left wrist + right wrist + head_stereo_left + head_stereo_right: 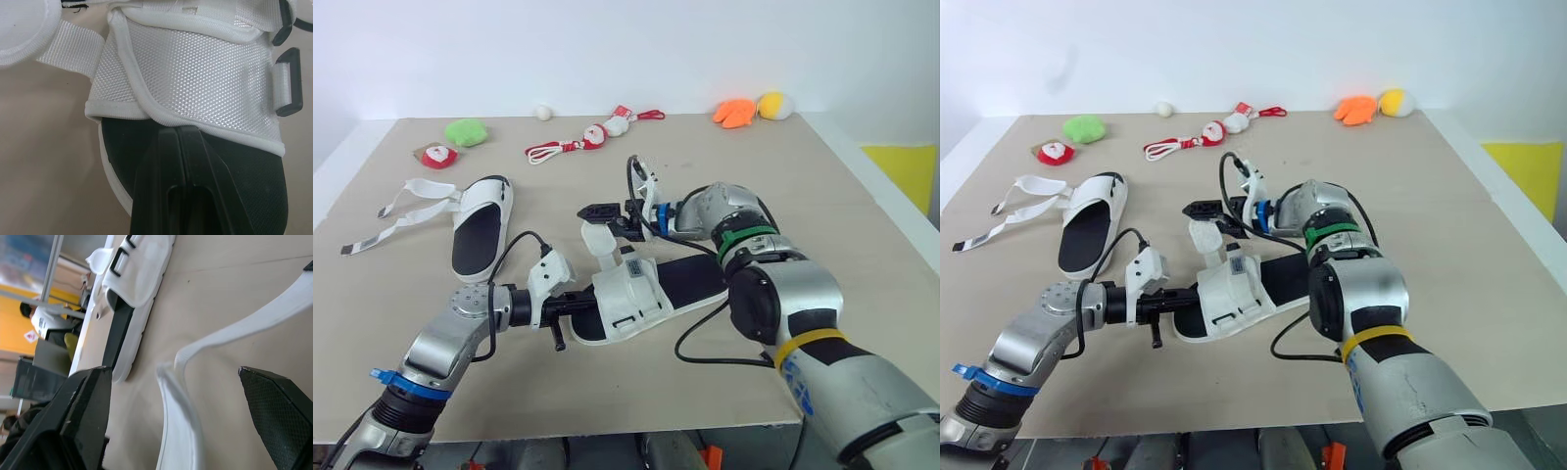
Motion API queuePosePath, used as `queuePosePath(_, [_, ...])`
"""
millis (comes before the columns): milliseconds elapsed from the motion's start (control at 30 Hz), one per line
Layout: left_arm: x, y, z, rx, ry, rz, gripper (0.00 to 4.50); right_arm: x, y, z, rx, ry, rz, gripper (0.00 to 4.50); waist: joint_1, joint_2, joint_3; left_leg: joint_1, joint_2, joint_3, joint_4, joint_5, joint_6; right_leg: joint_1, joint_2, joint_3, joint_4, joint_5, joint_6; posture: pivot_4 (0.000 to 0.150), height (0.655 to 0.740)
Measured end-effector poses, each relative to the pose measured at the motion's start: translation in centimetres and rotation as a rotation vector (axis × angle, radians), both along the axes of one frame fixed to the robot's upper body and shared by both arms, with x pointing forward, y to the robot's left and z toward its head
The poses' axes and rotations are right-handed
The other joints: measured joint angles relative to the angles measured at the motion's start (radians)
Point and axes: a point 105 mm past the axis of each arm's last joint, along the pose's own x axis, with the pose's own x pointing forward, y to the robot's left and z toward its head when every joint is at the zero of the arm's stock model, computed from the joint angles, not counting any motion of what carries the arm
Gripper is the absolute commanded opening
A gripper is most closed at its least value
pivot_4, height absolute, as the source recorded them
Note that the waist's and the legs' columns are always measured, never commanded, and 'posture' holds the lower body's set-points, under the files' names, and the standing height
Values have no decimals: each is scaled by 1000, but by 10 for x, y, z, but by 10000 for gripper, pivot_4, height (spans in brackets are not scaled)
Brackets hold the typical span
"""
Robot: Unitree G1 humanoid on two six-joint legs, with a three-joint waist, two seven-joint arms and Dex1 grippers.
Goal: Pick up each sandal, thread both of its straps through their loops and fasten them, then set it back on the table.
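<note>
Now at the near sandal (626, 294): it lies flat on the table (862, 245), centre and near, toe pointing left, between the two arms.
Left gripper (574, 305): its black fingers (161, 171) are closed tip to tip with nothing seen between them, resting on the footbed at the toe opening. This looks meant to pin the shoe so it cannot slide while a strap is worked.
Right gripper (607, 215): jaws spread wide on the sandal's far side, with the loose strap (178, 431) standing up between them and touching neither. It seems lined up to pinch that strap.
Strap: white woven webbing, curling upright with its end loose, so fastening is judged not yet done.
Upper: white mesh with a piped edge, carrying black rectangular loops (298, 83) along one side.
Sole: black footbed (264, 181) rimmed in white.
Second sandal (481, 230): far left, well apart from both grippers, its straps (391, 230) splayed open to the left across the table, apparently awaiting its turn.
</note>
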Motion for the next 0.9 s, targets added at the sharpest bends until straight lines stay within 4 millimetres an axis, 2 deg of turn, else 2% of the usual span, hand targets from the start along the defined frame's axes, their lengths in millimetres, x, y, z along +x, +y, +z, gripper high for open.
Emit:
queuePosePath(233, [0,0,0,-1,-2,5,0,6,7,0,5,-27,-58,44354,-2,0,0,0,0,0,0,0,0,0,0,0,0,0,0,1500,7400])
queuePosePath(300, [-1,1,0,-1,-2,8,0,9,8,2,8,-51,-69,39392,-2,0,0,0,0,0,0,0,0,0,0,0,0,0,0,1500,7400])
queuePosePath(433, [-1,1,0,0,0,17,0,9,10,0,-26,-88,-49,25631,-3,0,0,0,0,0,0,0,0,0,0,0,0,0,0,1500,7400])
queuePosePath(533, [-1,1,0,-2,2,20,0,6,13,-2,-46,-107,-19,10226,-3,0,0,0,0,-1,0,0,0,0,0,0,0,0,0,1500,7400])
queuePosePath(600, [-1,1,0,-3,2,20,0,4,14,-4,-65,-116,3,2167,-3,0,0,0,0,0,0,0,0,0,0,0,0,0,0,1500,7400])
queuePosePath(633, [-1,1,0,-3,2,20,0,4,15,-5,-73,-123,16,521,-3,0,0,0,0,0,0,0,0,0,0,0,0,0,0,1500,7400])
queuePosePath(800, [-1,1,0,-3,2,21,0,2,18,-1,-86,-237,95,521,-3,0,0,0,0,0,0,0,0,0,0,0,0,0,0,1500,7400])
queuePosePath(900, [-1,1,0,-4,2,21,0,-1,21,6,-71,-367,179,521,-3,0,0,0,0,-1,0,0,0,0,0,0,0,0,0,1500,7400])
